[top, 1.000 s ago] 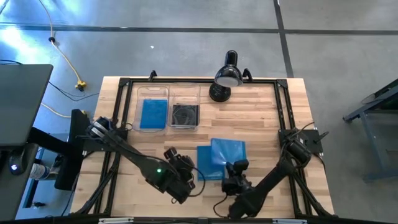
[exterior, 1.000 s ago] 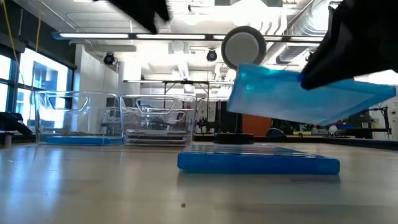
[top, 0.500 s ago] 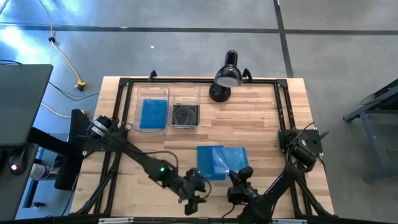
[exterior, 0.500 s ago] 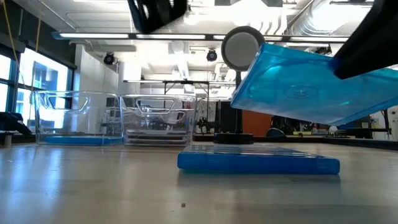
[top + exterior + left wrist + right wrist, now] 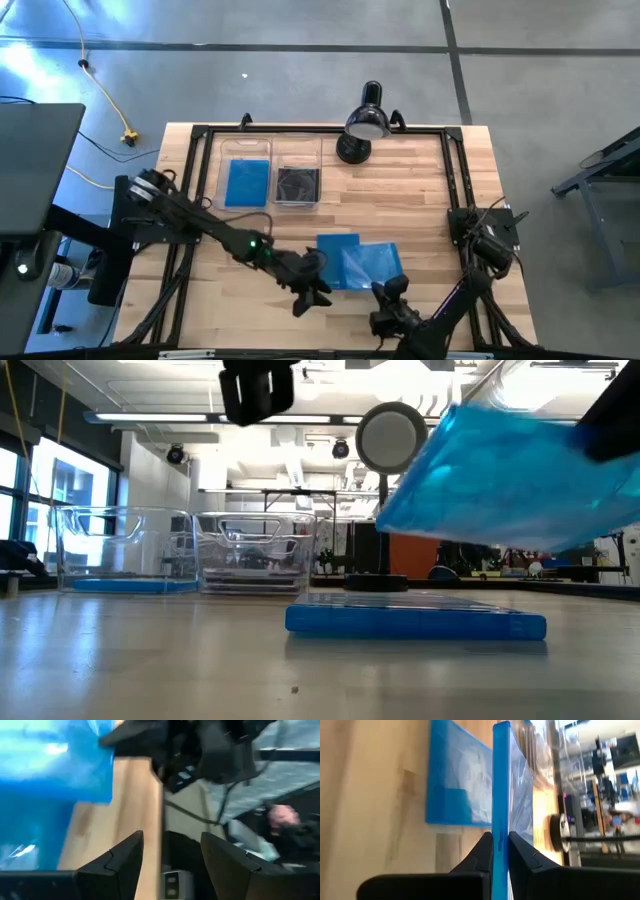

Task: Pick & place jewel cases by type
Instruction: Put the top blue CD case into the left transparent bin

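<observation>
Right gripper clamped on blue case, lifted over stack; left gripper empty, fingers apart; carry level, release low in left bin.

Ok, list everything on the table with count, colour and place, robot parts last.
Held case: one, translucent blue, lifted and tilted above the table, front centre.
Flat case: one, blue, on the table partly under the held one.
Left bin: one, clear, rear left, blue case inside.
Right bin: one, clear, beside it, dark case inside.
Lamp: one, black, rear centre.
Table: one, light wood, black frame.
Left tool: open, empty, raised near the front edge.
Right tool: shut on the held case's edge.
</observation>
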